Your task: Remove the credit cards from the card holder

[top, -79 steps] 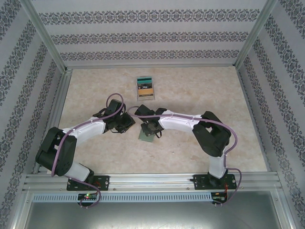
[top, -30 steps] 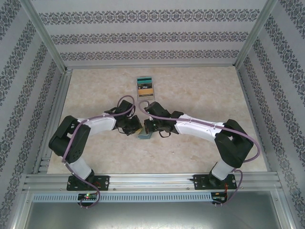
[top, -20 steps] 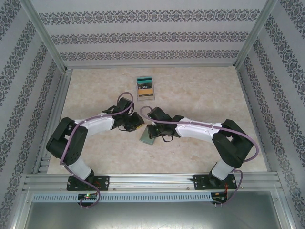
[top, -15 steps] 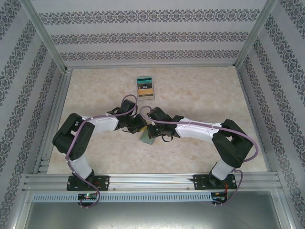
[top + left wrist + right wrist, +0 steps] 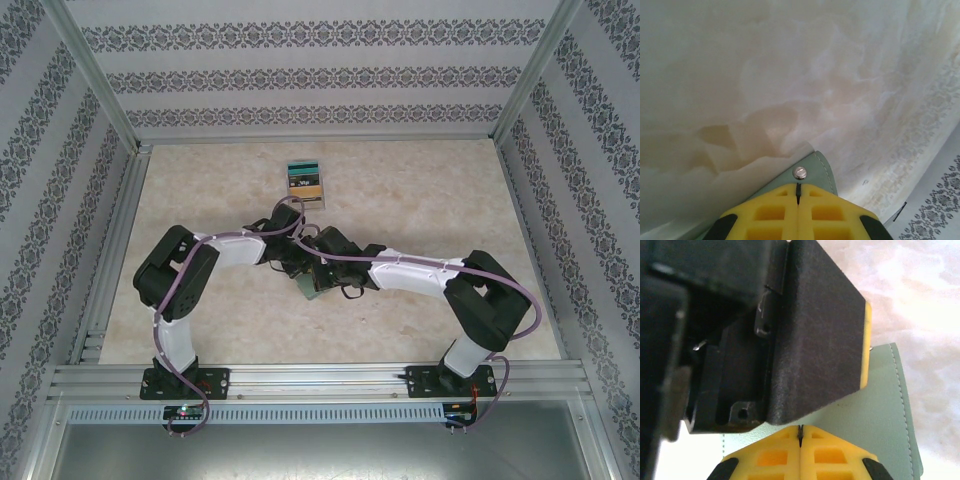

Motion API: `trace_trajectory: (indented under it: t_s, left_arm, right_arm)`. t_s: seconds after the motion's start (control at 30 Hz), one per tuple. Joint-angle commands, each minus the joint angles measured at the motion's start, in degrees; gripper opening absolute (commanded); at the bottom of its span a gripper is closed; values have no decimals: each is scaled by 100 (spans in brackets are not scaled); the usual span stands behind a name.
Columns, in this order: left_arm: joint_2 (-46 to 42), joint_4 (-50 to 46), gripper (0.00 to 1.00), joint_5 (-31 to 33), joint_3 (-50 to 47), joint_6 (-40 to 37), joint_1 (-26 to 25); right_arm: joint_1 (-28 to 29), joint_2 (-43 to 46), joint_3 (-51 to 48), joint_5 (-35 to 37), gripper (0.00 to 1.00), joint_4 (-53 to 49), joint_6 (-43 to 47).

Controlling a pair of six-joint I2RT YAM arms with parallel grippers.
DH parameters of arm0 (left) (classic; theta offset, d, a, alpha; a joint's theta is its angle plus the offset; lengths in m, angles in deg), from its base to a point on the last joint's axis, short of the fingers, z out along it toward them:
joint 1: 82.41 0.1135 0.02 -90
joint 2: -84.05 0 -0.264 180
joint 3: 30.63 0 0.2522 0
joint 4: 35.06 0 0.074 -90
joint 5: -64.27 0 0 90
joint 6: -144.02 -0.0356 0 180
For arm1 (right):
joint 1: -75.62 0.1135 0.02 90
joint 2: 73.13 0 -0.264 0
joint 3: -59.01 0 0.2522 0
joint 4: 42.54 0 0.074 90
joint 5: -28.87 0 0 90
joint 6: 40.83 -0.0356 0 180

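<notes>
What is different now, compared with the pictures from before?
The left gripper moved right to the card holder and shut its jaws on the tab. The right gripper keeps its grip on the holder. The credit cards at the far side lie as before.

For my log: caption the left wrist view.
Left gripper shut on the card holder at its snap tab, table beyond.

Left arm and right arm share one build: smooth white shells between bulky black joints, each on a black base, with a purple cable looping along its length. The left gripper and right gripper carry yellow fingers moulded with square pockets, backed by a grainy black housing with small screw holes
</notes>
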Motion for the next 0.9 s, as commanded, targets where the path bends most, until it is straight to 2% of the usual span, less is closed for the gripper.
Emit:
trace_trajectory:
  t_s: [0.0,0.43,0.6,0.63,0.67,0.77,0.8,0.87]
  left_arm:
    - [646,-1317,0,771,-67,-369,-156]
    - [1113,-1372,0,987,-141,-466,-224]
    - [547,-985,0,938,-311,-397,-173]
    - [320,-897,1,942,-353,-343,-126]
    - [42,-794,5,942,-405,-290,-62]
    - [-643,-695,18,974,-491,-235,140]
    - [-851,-753,20,1047,-498,-266,199]
    - [-1162,-942,23,1194,-521,-378,288]
  right_arm:
    - [41,357,-93,155,0,13,-74]
    - [-83,1262,-487,481,0,-377,-55]
    - [-77,1255,-551,452,0,-449,-194]
    - [-51,1218,-535,464,12,-448,-258]
    - [-18,1180,-520,476,18,-444,-326]
    - [24,1043,-506,497,31,-454,-656]
    - [15,989,-530,480,33,-454,-791]
    - [-8,878,-568,453,45,-442,-1007]
